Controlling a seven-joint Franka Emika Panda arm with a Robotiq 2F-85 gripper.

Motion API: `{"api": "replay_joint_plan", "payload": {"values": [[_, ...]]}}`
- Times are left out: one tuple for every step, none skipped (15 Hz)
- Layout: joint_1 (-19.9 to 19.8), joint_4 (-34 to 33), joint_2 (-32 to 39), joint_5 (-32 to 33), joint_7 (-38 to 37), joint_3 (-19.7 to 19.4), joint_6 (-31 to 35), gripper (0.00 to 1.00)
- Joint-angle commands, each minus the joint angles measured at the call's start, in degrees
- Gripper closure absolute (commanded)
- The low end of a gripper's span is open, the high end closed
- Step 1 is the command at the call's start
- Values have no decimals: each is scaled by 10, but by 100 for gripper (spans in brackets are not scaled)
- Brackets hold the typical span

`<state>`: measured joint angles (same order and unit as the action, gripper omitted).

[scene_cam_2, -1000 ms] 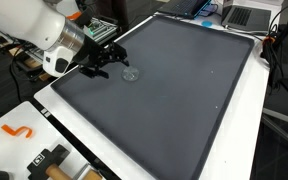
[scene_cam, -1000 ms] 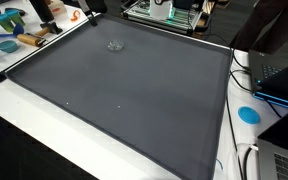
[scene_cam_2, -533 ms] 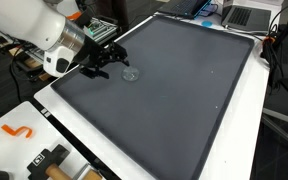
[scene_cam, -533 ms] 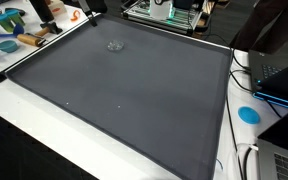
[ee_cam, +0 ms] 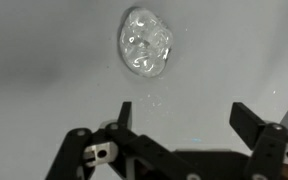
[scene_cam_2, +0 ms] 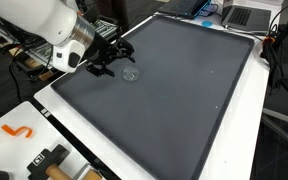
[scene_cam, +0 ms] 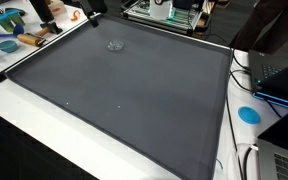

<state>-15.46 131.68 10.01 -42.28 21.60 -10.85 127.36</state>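
While the gripper (scene_cam_2: pixel 116 60) is hovering with jaws spread wide and empty, the clear crinkled blob (ee_cam: pixel 146 42) is lying near one corner of the grey mat (scene_cam_2: pixel 189 95), just ahead of the fingertips. It is probably light, thin, slippery and crushable, so it is asking for a gentle pinch across its narrower sides.

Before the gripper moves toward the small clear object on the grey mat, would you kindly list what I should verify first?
1. Jaws open: ok. The gripper stands wide open with nothing between its fingers.
2. Target in sight: ok. The clear object lies ahead of the fingertips, apart from them.
3. Centring: not ok. In the wrist view the object sits toward one finger, not mid-gap.
4. Support: ok. The object rests on the grey mat, near its edge.
5. Height of the fingertips above the mat: cannot tell.
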Motion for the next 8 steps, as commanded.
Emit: {"api": "replay_joint_plan", "payload": {"values": [[23, 1, -16, 63, -29, 7, 12, 0], [29, -2, -19, 86, -40, 9, 13, 0], [35, -5, -22, 109, -51, 12, 14, 0], [39, -8, -26, 128, -57, 14, 12, 0], [44, -10, -29, 149, -66, 17, 13, 0], [49, -14, -32, 171, -76, 20, 11, 0], [54, -19, -33, 196, -85, 23, 6, 0], [61, -25, -34, 225, -98, 26, 2, 0]]}}
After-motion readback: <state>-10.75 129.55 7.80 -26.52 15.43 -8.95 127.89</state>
